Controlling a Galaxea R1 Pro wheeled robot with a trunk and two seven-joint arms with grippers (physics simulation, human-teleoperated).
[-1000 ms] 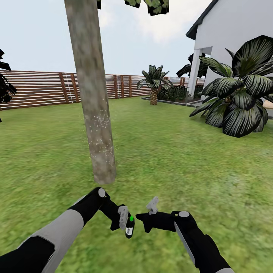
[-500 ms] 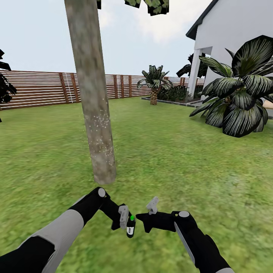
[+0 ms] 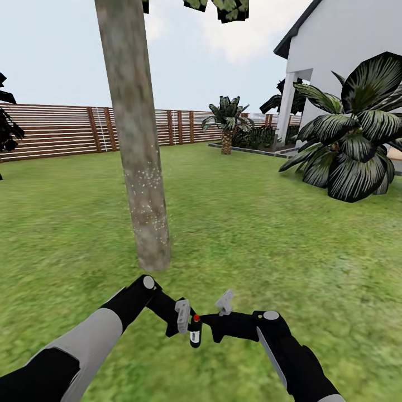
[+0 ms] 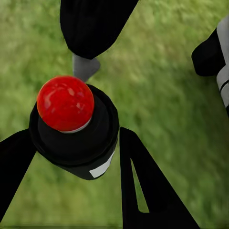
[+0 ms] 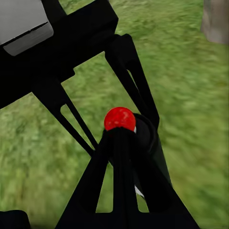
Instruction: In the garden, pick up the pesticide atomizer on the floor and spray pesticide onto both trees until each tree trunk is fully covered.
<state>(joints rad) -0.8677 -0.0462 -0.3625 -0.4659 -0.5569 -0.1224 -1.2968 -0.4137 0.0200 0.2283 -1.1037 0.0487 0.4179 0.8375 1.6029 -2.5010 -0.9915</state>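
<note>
Nearest, low over the grass (image 3: 234, 234), the two arms meet in front of the robot. The left hand (image 3: 187, 324) is pinched on the pesticide atomizer (image 3: 195, 330), a small black sprayer with a red dot on top and a pale strip on its side; in the left wrist view the atomizer (image 4: 74, 126) sits between the dark fingers (image 4: 143, 186), red cap up toward the camera, with lawn below it. The right hand (image 3: 223, 306) is just beside the atomizer, on the side away from the left arm. Its black fingers point toward the atomizer, and I cannot tell from here whether they are spread or pressed together. In the right wrist view the red dot of the atomizer (image 5: 120, 119) shows through the black finger frames, very near them, but whether they touch is unclear.

Beyond the atomizer and a little toward the left arm's side stands the tree trunk (image 3: 137, 145), thick, mottled grey-brown and slightly leaning. Fine white specks of pesticide (image 3: 146, 192) are scattered over its lower part, thinning toward the base.

Further out from the trunk, toward the right arm's side, a big dark broad-leaved plant (image 3: 354, 151) grows by the white house (image 3: 346, 50). Beyond the trunk a short palm (image 3: 226, 125) stands near the brown slatted fence (image 3: 61, 131) that closes off the lawn.
</note>
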